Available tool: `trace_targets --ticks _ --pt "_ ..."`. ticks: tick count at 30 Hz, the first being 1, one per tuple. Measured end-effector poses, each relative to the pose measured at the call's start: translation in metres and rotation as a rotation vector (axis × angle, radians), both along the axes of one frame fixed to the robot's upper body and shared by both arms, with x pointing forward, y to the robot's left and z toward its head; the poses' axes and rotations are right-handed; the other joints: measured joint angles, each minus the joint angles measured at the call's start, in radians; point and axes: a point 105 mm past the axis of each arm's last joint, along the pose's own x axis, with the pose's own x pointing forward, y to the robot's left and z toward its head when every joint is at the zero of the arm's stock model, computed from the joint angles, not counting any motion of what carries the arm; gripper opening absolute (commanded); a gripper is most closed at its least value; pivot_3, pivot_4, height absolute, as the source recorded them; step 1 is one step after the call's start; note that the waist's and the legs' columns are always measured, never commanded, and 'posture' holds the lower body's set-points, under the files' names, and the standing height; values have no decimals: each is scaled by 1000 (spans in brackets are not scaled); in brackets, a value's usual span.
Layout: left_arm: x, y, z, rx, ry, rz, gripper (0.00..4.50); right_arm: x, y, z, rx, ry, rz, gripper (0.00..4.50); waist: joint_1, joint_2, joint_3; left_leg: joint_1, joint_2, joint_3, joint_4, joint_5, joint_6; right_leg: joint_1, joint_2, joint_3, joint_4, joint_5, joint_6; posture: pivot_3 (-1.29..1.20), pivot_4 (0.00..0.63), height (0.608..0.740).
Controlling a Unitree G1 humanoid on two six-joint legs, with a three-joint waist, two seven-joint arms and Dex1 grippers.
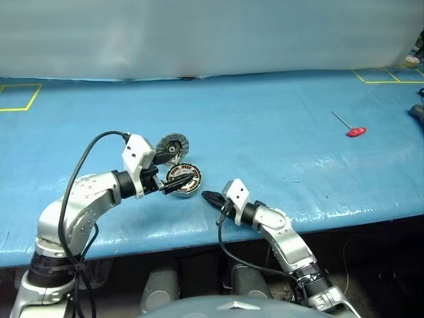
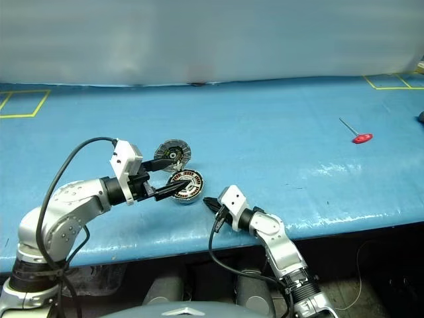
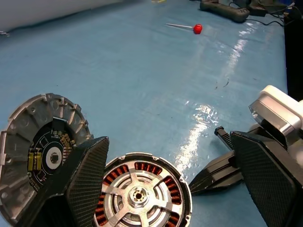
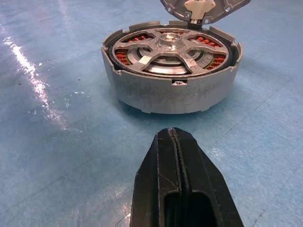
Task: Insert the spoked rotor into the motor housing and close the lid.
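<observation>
A wide table [image 1: 278,132] covered in a glossy blue sheet spans the scene. Near its front edge, at about seven o'clock from the centre, sits the motor housing [image 4: 170,92], with the spoked rotor [image 4: 170,49] seated inside over copper windings (its hinged lid [image 3: 40,151] stands open behind it). Far off at two o'clock lies a thin tool with a red handle [image 1: 355,131]. Yellow tape outlines [image 1: 16,97] mark the back corners.
</observation>
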Motion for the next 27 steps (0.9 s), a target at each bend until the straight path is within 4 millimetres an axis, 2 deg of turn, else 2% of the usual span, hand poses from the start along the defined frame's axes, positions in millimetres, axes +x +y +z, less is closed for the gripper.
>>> trace_targets --ticks 3,6,11,14,17,18,21,27 --pt "-2 5 -4 12 -63 82 4461 0 -6 1 10 19 -42 0 3 0 0 0 0 0 0 0 0 0 0 0 0 0 0 0 150 740" --pt "-8 11 -17 74 -107 156 3856 4 -18 5 -8 25 -107 0 1 0 0 1 0 1 0 0 0 0 0 1 0 0 0 0 150 740" --pt "-23 6 -39 80 -96 196 2184 16 -35 32 -37 -31 -205 0 2 0 0 0 1 1 0 0 0 -1 0 0 0 0 0 0 150 740" --pt "-28 3 -43 53 -105 221 1203 21 -33 46 -53 -53 -220 0 1 1 0 0 1 2 -1 0 0 -2 0 0 0 0 0 0 150 740" --pt "-33 0 -46 37 -123 243 165 30 -26 68 -59 -104 -213 0 -1 1 0 0 0 2 -1 0 0 -2 -1 0 0 0 0 0 150 740" --pt "-33 0 -47 36 -129 255 36 31 -23 73 -57 -113 -206 0 0 1 0 0 0 2 -2 0 0 -2 -1 0 0 0 0 0 150 740" --pt "-36 2 -51 10 -140 295 36 35 -5 87 -63 -145 -146 0 -1 1 0 0 0 2 -3 0 0 -2 -1 -1 -1 -1 -1 0 150 740" --pt "-38 6 -56 45 -185 329 36 37 34 88 -61 -104 -22 0 -3 1 0 0 0 2 -5 0 0 -3 -1 -1 -1 -1 -2 0 150 740"
